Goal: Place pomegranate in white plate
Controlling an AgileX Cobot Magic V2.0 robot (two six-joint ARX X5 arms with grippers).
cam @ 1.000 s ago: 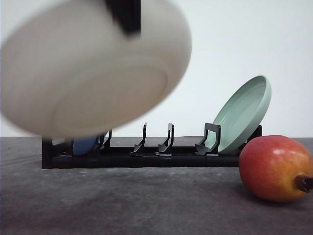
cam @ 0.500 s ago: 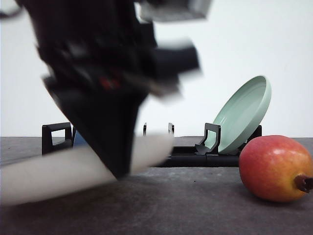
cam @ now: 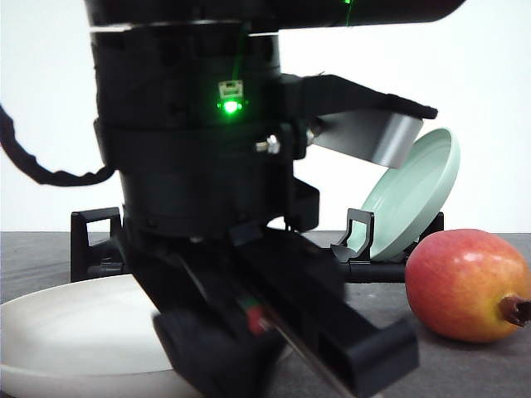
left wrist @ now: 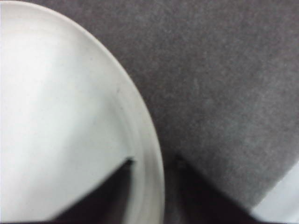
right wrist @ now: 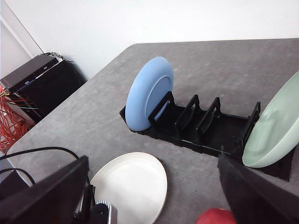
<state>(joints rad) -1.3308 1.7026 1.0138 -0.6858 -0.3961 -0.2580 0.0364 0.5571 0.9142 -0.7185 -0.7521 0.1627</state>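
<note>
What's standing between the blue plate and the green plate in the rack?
Right wrist view: between the blue plate and green plate, empty slots of the black rack.

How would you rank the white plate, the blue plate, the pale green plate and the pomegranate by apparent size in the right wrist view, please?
1. White plate, blue plate and pale green plate look alike; the green one is cut off and distances differ, so no ranking.
2. Pomegranate, smallest as seen, mostly cut off by the frame edge.

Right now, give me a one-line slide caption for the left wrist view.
Left pincer straddling the rim of the white plate as it lies on the grey table.
</note>
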